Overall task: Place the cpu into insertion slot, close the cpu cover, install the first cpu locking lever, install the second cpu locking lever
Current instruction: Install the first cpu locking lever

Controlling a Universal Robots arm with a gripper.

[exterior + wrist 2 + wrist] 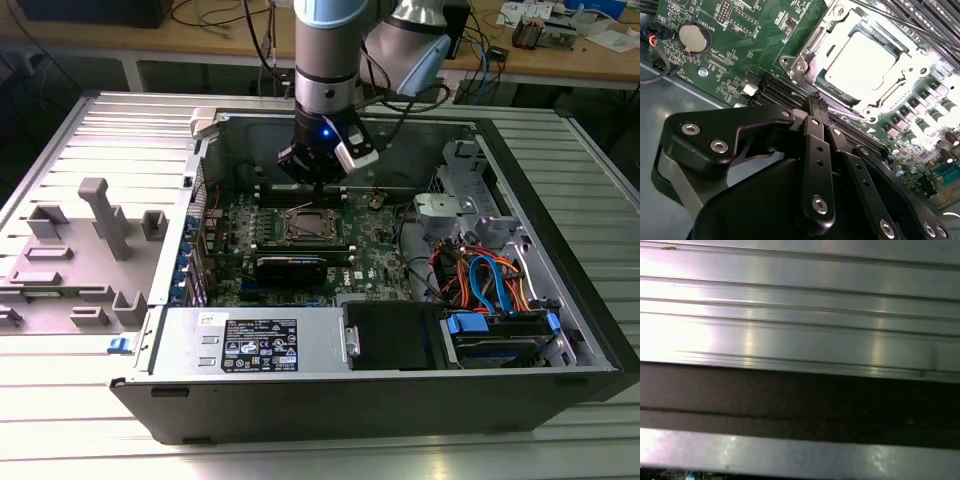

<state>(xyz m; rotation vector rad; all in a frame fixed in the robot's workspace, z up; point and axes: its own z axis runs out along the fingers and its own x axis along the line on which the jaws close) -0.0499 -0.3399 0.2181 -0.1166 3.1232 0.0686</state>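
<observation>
The cpu (860, 60) lies flat in the insertion slot (303, 225), its bright silver top facing up. The cpu cover (807, 50), a silver metal frame, lies down around the chip's edges in the second wrist view. My gripper (816, 100) has its black fingers pressed together with nothing between them, and its tips sit just off the socket's edge over the long black RAM slots (775, 90). In the exterior view the gripper (318, 182) hangs inside the open computer case, just behind and above the socket. Whether the locking levers are latched is not clear.
The green motherboard (375, 250) fills the case floor, with a coin battery (693, 38) beside the socket. A power supply (255, 340) lines the front and a drive bay with blue and orange cables (490, 280) lies to the exterior view's right. Grey fixtures (90, 250) stand on the ribbed table.
</observation>
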